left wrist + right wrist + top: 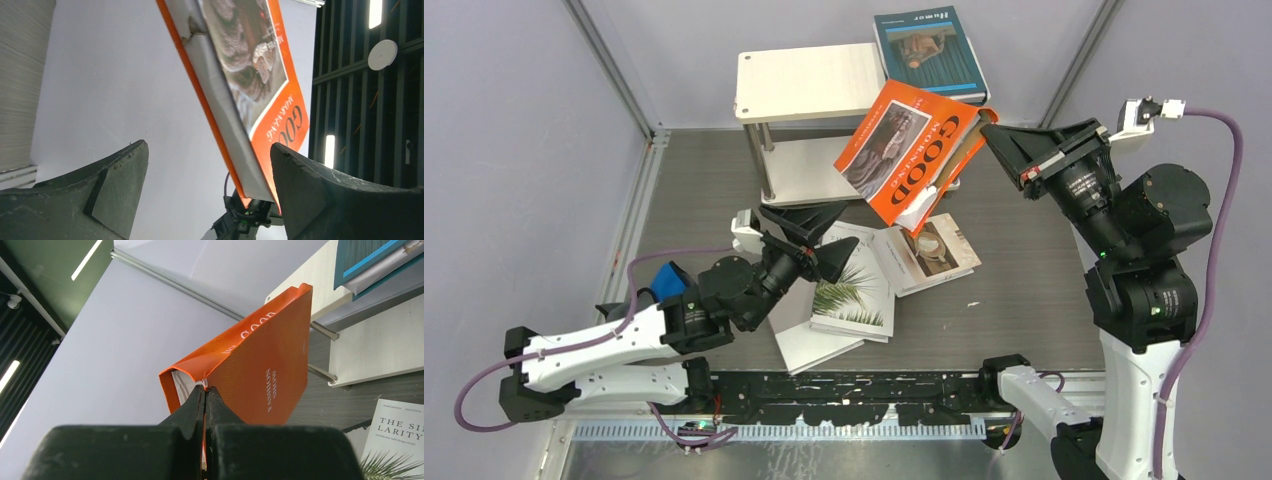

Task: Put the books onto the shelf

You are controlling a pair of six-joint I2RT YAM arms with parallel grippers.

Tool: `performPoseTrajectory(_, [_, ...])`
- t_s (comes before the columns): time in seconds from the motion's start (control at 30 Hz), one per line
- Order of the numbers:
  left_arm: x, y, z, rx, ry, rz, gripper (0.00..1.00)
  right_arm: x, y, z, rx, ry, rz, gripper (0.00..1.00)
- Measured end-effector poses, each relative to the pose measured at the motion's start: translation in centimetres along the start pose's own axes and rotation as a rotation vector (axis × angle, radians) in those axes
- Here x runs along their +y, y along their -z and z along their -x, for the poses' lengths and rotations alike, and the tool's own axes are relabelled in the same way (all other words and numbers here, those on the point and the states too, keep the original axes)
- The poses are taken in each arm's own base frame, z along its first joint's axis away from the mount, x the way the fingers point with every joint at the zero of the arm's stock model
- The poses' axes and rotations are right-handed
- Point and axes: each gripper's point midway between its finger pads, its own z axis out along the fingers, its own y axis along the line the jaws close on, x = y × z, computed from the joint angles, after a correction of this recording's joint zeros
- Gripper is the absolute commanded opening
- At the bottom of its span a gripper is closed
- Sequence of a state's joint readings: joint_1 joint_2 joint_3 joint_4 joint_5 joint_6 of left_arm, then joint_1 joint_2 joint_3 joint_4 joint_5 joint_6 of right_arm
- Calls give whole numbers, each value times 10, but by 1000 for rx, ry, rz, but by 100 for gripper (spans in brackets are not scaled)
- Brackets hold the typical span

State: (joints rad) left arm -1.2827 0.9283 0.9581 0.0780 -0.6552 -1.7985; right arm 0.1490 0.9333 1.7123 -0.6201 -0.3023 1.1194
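Listing from the near edge outward.

1. Small blue object (667,280): on the grey worktop (1024,290), beside the left arm.
2. Left claw (824,240): released, fingers spread wide with nothing between them. It hangs over the far left corner of the book pile and points toward the shelf.
3. Plain grey-white book (809,342): flat on the worktop at the bottom of the pile, near corner showing.
4. White palm-leaf book (854,285): flat on top of the grey-white book.
5. Beige book with cup photo (929,250): flat and turned askew, just right of the palm-leaf book.
6. Right claw (205,387): clenched on the edge of one cover of the orange "GOOD" book (909,165). The book is held in the air, front cover up, hanging open with its pages sagging. It is past the pile, partly over the right end of the shelf's lower board.
7. Shelf (804,80): two cream boards on silver legs, at the far side of the worktop.
8. Teal book with portrait (929,50): flat on the top board, overhanging its right rear corner.
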Motion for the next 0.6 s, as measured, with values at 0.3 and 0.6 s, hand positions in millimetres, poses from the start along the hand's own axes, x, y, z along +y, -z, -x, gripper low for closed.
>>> performPoseTrajectory(0.3, [6,-10,8,-49,-9,-10,98,6,0,-3,14,-45,36,1])
performPoseTrajectory(0.6, [24,-46,21,-100,-43,-1,98,5,1,-8,31,-87,48,1])
